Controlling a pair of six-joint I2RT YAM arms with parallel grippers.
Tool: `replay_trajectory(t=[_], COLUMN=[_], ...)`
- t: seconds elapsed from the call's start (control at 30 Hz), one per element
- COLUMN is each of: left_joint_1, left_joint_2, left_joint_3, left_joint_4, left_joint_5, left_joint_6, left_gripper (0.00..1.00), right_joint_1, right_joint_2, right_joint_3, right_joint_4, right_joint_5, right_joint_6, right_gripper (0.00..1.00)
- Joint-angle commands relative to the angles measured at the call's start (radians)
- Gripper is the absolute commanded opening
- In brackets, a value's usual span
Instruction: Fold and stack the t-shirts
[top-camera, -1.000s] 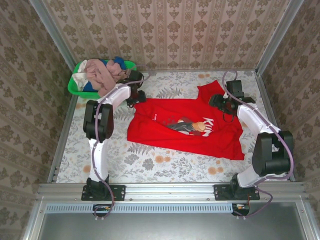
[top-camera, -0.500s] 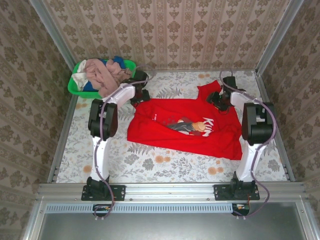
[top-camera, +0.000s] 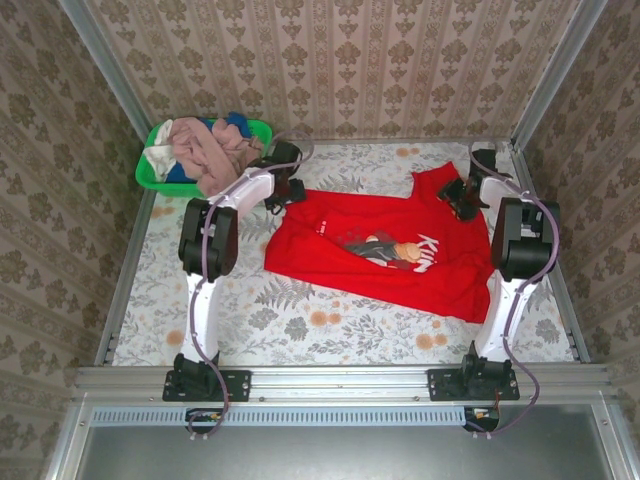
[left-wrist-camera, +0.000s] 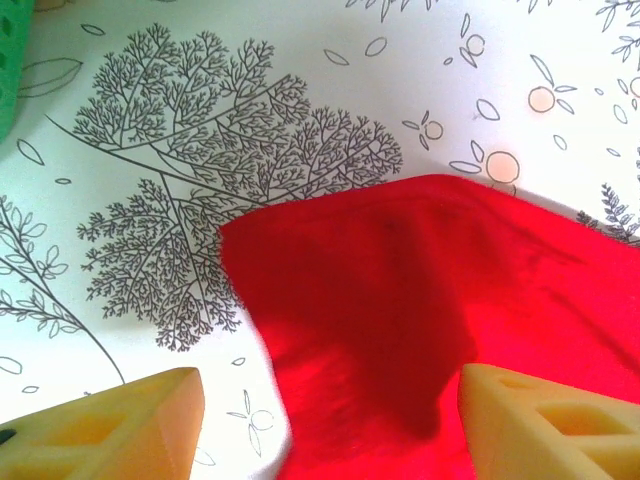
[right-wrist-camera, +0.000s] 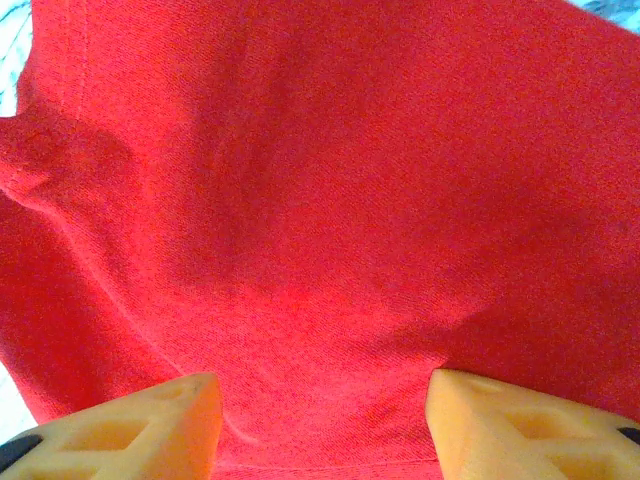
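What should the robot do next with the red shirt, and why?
Probably close both grippers on the cloth. The red t-shirt lies spread out, not yet folded; the left gripper and right gripper sit at its far edge, jaws apart with red cloth between them.

Beige wallpaper (top-camera: 330, 60) with a repeating damask motif lines the back wall and both side walls; aluminium posts (top-camera: 100, 60) run up the far corners; the table (top-camera: 330, 330) wears a pale cloth printed with grey leaves, branching trees and small orange blossoms; a metal rail (top-camera: 340, 382) edges its near side; the light is bright and even, the shadows soft.
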Motion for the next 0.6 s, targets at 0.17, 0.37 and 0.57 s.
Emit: replay_trajectory(t=[0.17,0.37,0.57], left_joint_1=[0.009,0.023,0.034], left_joint_2=[0.083,0.157,0.218], left_joint_3=[0.163,0.246,0.312], left_joint_4=[-0.020,-0.049,-0.122], left_joint_5=[0.009,0.004,-0.021], left_joint_6=[-0.034,-0.080,-0.166], left_gripper=[0.68,0.63,0.53], right_joint_1=[-0.004,-0.015,-0.038], right_joint_2=[-0.048,-0.034,-0.011], right_joint_3=[-0.036,-0.030,-0.029], right_joint_4=[-0.056,-0.085,-0.095], right_joint_5=[-0.003,0.044,0.041], right_joint_6=[-0.023,-0.038,-0.038], right_gripper=[0.59,0.57,0.56])
